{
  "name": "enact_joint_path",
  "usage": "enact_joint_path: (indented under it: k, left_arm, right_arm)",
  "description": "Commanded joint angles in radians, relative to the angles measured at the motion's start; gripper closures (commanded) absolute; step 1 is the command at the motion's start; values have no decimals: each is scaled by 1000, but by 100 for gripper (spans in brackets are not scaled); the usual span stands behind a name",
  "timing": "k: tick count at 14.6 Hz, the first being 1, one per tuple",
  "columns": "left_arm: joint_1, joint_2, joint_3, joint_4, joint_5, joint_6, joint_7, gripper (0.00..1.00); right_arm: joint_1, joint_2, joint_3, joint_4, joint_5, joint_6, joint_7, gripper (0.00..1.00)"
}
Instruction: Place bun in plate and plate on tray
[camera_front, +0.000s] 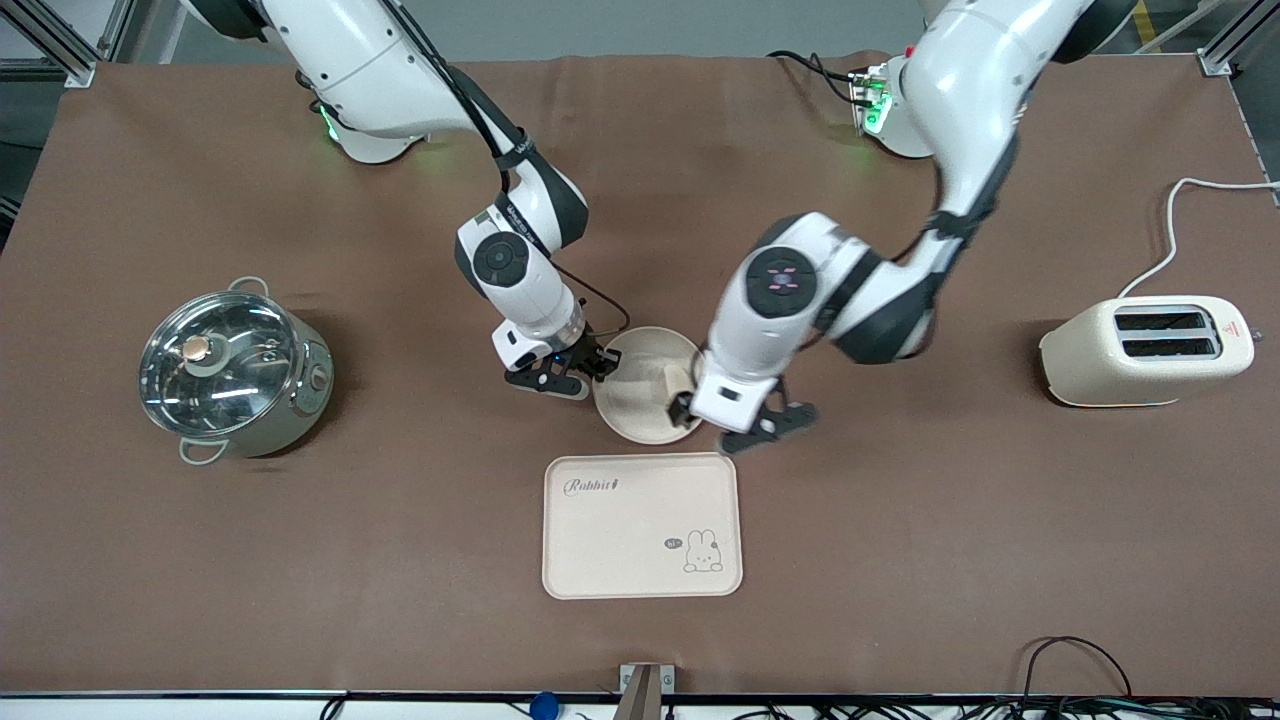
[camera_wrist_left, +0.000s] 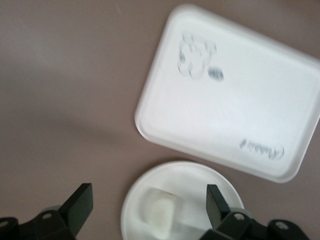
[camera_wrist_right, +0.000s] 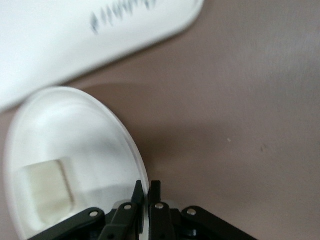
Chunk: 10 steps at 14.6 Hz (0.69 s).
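Observation:
The round cream plate (camera_front: 632, 405) lies on the brown table, just farther from the front camera than the tray (camera_front: 640, 525). The pale bun (camera_front: 678, 380) sits in the plate, toward the left arm's end. My right gripper (camera_front: 598, 365) is shut on the plate's rim at the right arm's end; in the right wrist view its fingers (camera_wrist_right: 146, 187) pinch the rim of the plate (camera_wrist_right: 75, 130), with the bun (camera_wrist_right: 47, 187) inside. My left gripper (camera_front: 733, 415) is open above the plate's other edge; the left wrist view shows it (camera_wrist_left: 148, 197) spread over the bun (camera_wrist_left: 161, 212), plate (camera_wrist_left: 190, 175) and tray (camera_wrist_left: 235, 110).
A steel pot with a glass lid (camera_front: 235, 372) stands toward the right arm's end. A cream toaster (camera_front: 1145, 350) with a white cable stands toward the left arm's end. The printed tray (camera_wrist_right: 60, 45) lies close to the plate.

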Motion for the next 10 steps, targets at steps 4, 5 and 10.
enact_joint_path:
  k: [4,5,10]
  left_arm:
    - [230,-196,-8,-13,9,-185,379,0]
    - [261,-228,-8,-14,8,-211,425,0]
    - [350,-357,-6,-14,-29,-333,643,0]
  right_arm:
    - [-58,135,-43,335,-7,-128,46,100]
    - [-60,194,-56,405,-4,-127,47,100]
    - [-60,397,-73,651,-1,-119,67,100]
